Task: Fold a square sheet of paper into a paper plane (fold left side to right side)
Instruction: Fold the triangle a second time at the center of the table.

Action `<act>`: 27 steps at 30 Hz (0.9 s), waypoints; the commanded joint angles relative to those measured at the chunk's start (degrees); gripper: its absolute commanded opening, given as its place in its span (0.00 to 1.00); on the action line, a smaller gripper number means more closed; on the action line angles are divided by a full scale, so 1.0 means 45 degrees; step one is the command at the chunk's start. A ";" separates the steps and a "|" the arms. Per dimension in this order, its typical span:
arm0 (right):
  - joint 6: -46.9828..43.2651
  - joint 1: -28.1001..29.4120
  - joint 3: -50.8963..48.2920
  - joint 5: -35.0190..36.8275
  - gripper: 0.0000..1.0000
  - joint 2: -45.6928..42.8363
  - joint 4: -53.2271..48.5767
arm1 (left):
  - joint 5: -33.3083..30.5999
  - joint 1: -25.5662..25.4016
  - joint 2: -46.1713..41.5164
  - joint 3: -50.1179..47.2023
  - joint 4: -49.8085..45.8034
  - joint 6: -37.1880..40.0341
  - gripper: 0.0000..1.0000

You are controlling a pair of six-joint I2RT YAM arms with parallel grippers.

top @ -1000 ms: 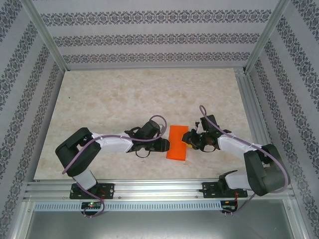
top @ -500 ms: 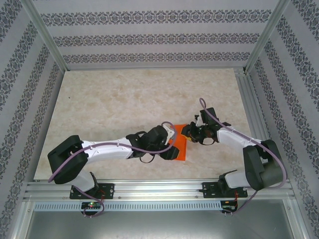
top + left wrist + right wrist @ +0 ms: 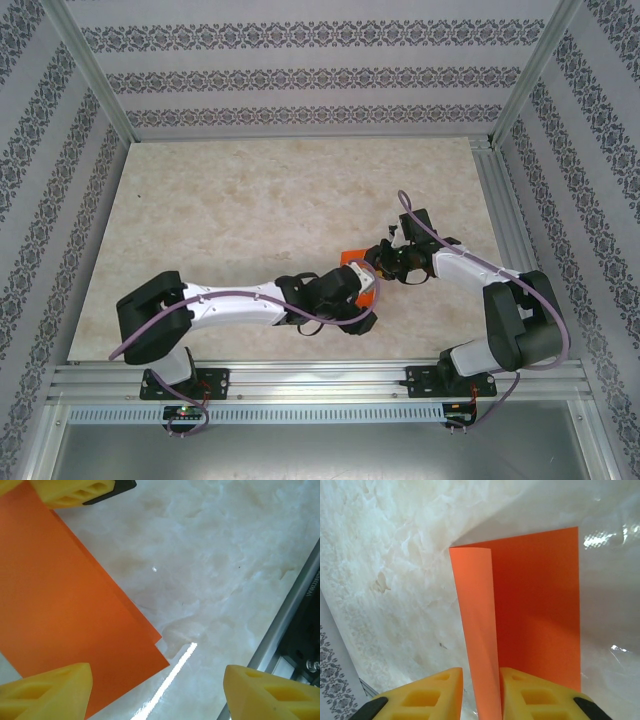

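The square sheet of paper [image 3: 535, 610], folded double at 4 o'clock from the tabletop [image 3: 225, 555] centre, looks light, limp and easily creased, best taken by a free edge. The right wrist view shows the right end effector [image 3: 480, 682] partly open at a lifted flap; the left wrist view shows the left end effector [image 3: 157, 685] spread open above the flat two-layer corner.

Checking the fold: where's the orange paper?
Top view: the thin orange paper sheet lies on the marble table, right of centre, beneath the left gripper.
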 commanded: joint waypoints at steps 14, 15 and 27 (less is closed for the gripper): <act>-0.0262 -0.0115 0.0279 -0.0186 0.25 0.0266 -0.0160 | -0.1540 -0.0541 0.1784 0.1813 -0.2126 0.0272 0.66; -0.0275 -0.0107 0.0274 -0.0186 0.25 0.0280 -0.0169 | -0.1567 -0.0540 0.1792 0.1831 -0.2157 0.0269 0.64; -0.0574 -0.0105 0.0362 -0.0048 0.25 0.0377 -0.0497 | -0.1675 -0.0522 0.1347 0.1847 -0.2377 0.0323 0.15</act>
